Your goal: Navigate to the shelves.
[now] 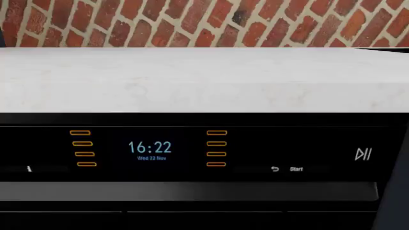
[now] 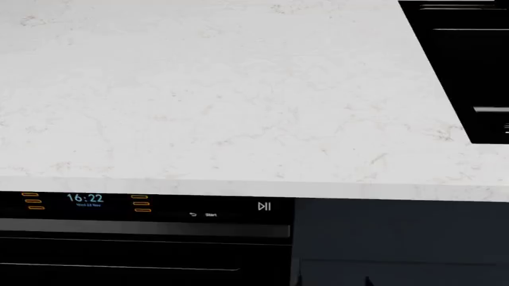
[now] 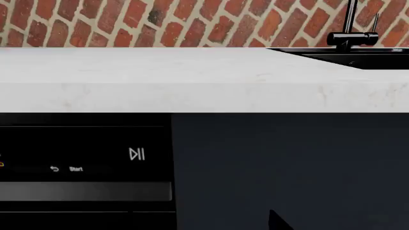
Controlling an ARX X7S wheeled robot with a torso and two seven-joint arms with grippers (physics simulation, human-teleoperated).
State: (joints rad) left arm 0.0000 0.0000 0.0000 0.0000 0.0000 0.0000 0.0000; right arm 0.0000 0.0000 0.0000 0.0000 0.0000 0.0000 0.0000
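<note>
The shelves are out of view in every frame. I face a white marble counter (image 2: 207, 101) with a black appliance under it. Its control panel (image 1: 150, 148) reads 16:22 and has a start label and a play-pause icon (image 2: 264, 206). No part of my left gripper shows. A dark pointed tip (image 3: 279, 222) at the lower edge of the right wrist view may belong to my right gripper, but its jaws are hidden.
A red brick wall (image 1: 204, 21) runs behind the counter. A black sink (image 2: 469, 71) is set into the counter at the right, with a black faucet (image 3: 350, 33). A dark navy cabinet front (image 3: 288, 163) stands beside the appliance.
</note>
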